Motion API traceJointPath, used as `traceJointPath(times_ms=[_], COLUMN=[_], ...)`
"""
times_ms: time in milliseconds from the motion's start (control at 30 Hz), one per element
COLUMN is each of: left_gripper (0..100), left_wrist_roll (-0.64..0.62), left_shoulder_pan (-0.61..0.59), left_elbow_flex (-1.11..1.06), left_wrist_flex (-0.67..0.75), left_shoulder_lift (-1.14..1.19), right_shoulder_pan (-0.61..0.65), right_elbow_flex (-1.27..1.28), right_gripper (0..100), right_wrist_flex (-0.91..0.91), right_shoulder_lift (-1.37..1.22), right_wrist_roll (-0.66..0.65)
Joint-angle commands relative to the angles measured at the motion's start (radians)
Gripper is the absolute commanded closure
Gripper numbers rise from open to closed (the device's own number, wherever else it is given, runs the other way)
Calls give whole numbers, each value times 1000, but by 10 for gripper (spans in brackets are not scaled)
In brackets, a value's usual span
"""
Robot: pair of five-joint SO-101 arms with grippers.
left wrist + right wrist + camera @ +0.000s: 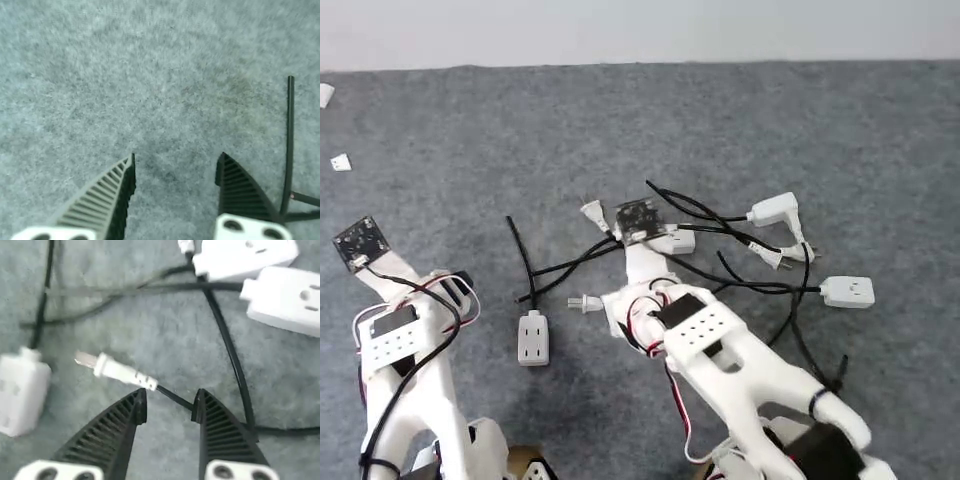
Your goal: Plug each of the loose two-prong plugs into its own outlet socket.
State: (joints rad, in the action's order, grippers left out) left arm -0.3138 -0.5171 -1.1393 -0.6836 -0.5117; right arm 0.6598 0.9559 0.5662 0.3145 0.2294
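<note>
My right gripper (170, 400) is open just above the carpet. A white two-prong plug (117, 371) lies right in front of its fingertips, and the plug's black cable (175, 399) runs through the gap between them. In the high view this plug (582, 302) lies beside the right arm (710, 335), with a white outlet socket (532, 337) to its left. Two more loose plugs (590, 210) (775, 258) lie farther back. Other sockets sit at the centre (675, 240) and the right (847, 291). My left gripper (176, 160) hangs open over bare carpet, holding nothing.
Black cables (740, 285) cross the carpet between the plugs and sockets, partly under the right arm. A white outlet socket (775, 210) lies at the back right. One cable end (290, 135) lies beside my left gripper. Grey carpet (470, 140) covers the far left.
</note>
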Motion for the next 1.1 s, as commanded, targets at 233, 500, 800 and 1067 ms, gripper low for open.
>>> traceJointPath(times_ms=[233, 500, 800, 1067], left_gripper=[757, 757, 757, 757], left_wrist_roll=[28, 29, 29, 29], left_shoulder_pan=[18, 17, 15, 15], left_elbow_flex=[41, 39, 39, 39], left_wrist_flex=[25, 25, 25, 25], left_shoulder_lift=[0, 2, 2, 2], right_shoulder_pan=[39, 31, 16, -33], right_elbow_flex=[-115, -115, -115, -124], right_gripper=[838, 874, 887, 887], right_wrist_flex=[114, 113, 113, 113], right_shoulder_lift=[-73, -93, -93, -94], right_wrist_roll=[-384, -387, -480, -692])
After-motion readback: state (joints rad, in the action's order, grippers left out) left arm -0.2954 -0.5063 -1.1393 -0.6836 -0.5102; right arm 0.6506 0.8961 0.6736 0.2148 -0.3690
